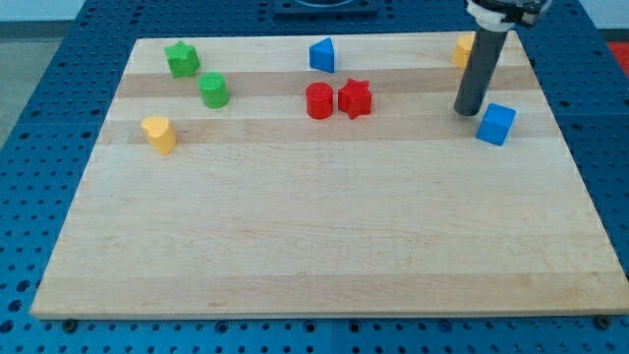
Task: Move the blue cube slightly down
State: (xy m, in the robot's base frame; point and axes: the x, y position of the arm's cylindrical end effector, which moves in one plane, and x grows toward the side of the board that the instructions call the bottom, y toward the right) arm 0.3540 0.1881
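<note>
— Where was the blue cube (496, 124)?
— Near the bench's (324, 246) right edge, toward the view's top.
— And your tip (467, 111)?
— Just beside it, up-left; I had no jaws, only the rod.

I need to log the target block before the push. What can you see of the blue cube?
The blue cube is a small, plain, solid-looking block in bright blue, sitting flat on the wooden board near the view's right edge, turned slightly askew. My tip stands just to its left and slightly above, close; contact cannot be told. No other block touches it.
</note>
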